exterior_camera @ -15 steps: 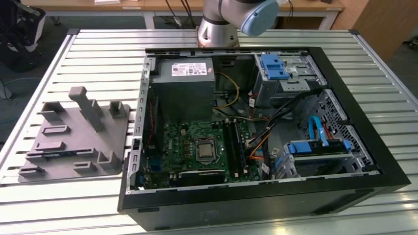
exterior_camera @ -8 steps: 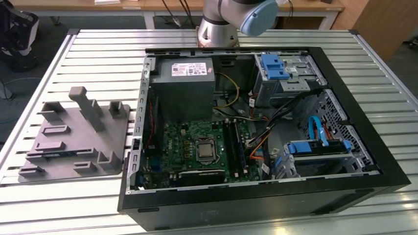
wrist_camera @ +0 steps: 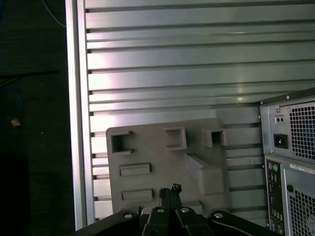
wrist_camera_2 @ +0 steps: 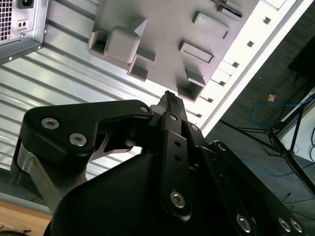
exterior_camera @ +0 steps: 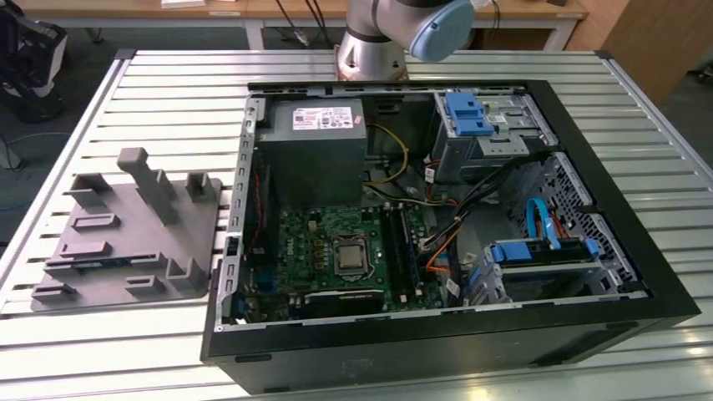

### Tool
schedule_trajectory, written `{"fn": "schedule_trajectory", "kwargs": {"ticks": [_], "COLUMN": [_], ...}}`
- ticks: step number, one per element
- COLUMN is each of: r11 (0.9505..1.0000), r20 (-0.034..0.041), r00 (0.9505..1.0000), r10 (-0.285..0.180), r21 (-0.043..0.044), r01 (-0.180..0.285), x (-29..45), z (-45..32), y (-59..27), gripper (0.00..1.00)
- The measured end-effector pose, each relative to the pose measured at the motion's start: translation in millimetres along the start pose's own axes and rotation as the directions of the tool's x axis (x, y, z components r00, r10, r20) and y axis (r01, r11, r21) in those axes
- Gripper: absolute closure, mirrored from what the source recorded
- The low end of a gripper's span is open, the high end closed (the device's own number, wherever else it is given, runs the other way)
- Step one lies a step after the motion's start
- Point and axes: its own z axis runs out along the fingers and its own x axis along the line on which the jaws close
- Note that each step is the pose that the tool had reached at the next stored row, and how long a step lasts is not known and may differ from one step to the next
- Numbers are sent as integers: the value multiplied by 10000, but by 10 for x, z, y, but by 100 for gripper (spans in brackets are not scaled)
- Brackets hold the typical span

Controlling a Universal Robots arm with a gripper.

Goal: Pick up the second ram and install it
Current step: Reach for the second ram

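Second ram (exterior_camera: 103, 264): thin dark green-blue stick, lying flat in a long recess of the grey tray, at the tray's end nearest the exterior view's camera.
Handling: judged light and stiff, but fragile. The slim body offers little purchase (a pinch across the two broad faces near mid-length looks safest, keeping off the contact edge).
Grey tray (exterior_camera: 100, 238): moulded, with upright posts; sits on the table just beside the computer case (exterior_camera: 624, 284), on the exterior view's left.
Tool (wrist_camera: 170, 191): fingertips pressed together, pinching nothing; in the first wrist view it hangs above the tray, apart from it.
Memory slots (exterior_camera: 399, 242): long, black, on the motherboard (exterior_camera: 317, 242) inside the open case, well apart from the stick.
Table (exterior_camera: 167, 83): slatted metal.
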Motion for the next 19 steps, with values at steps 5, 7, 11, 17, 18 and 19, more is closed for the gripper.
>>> {"fn": "schedule_trajectory", "kwargs": {"ticks": [5,7,11,17,18,19], "r11": [10000,10000,10000,10000,10000,10000], "r20": [-2,-1,-1,-1,-2,-1], "r00": [10000,10000,10000,10000,10000,10000], "r10": [1,0,0,0,0,0], "r21": [2,2,2,1,1,2], "r01": [-1,0,0,0,0,0], "x": [33,49,80,116,121,125], "z": [1,4,9,18,20,21], "y": [-45,-61,-83,-116,-121,-125], "gripper": [90,90,90,90,90,90]}}
